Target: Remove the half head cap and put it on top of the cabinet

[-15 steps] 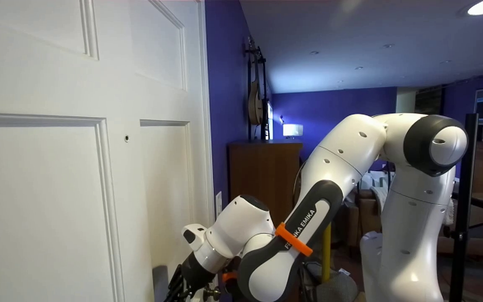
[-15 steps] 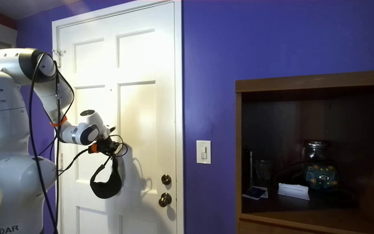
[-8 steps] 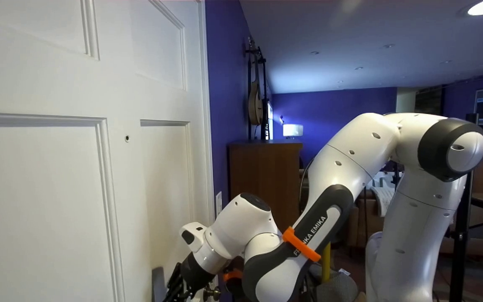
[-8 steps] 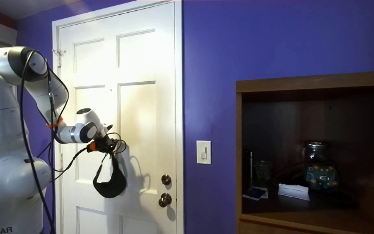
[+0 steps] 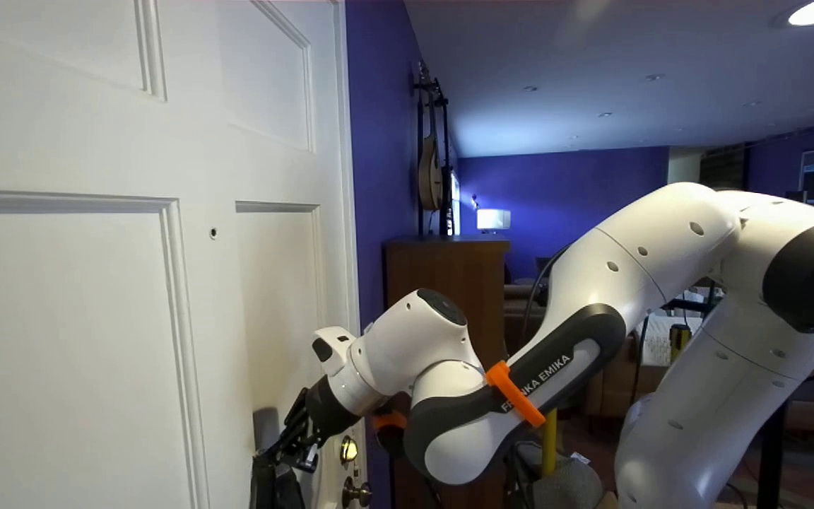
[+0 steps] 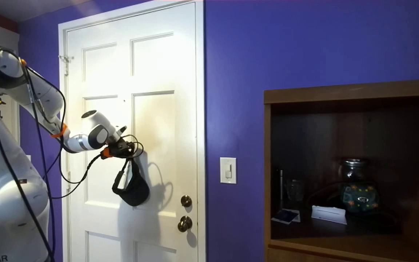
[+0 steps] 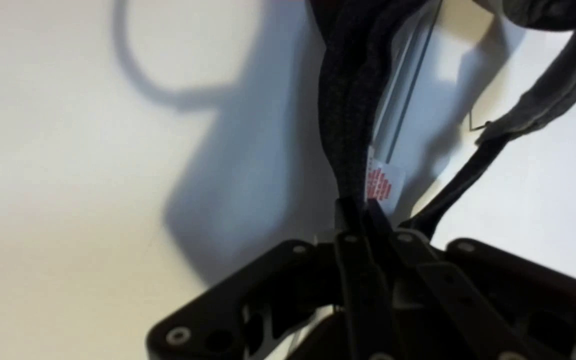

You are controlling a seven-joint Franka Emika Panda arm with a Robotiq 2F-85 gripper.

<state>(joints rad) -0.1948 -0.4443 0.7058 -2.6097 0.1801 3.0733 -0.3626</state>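
The half head cap (image 6: 133, 191) is a dark cap with an open top and a strap. It hangs below my gripper (image 6: 131, 150) in front of the white door. In an exterior view the cap (image 5: 273, 488) is partly cut off by the lower edge, below the gripper (image 5: 285, 447). In the wrist view the fingertips (image 7: 360, 210) are shut on the dark band of the cap (image 7: 350, 105), beside a white tag with red print. The brown cabinet (image 5: 442, 283) shows its flat top and plain side; its open front shows in an exterior view (image 6: 353, 91).
The white panelled door (image 6: 155, 138) stands right behind the cap, with two brass knobs (image 6: 185, 223) at its right edge. A light switch (image 6: 228, 170) is on the purple wall between door and cabinet. Guitars (image 5: 430, 170) hang above the cabinet.
My gripper has risen with the cap, which hangs higher in front of the door and has swung slightly right in an exterior view. The arm's upper links have drawn back from the door.
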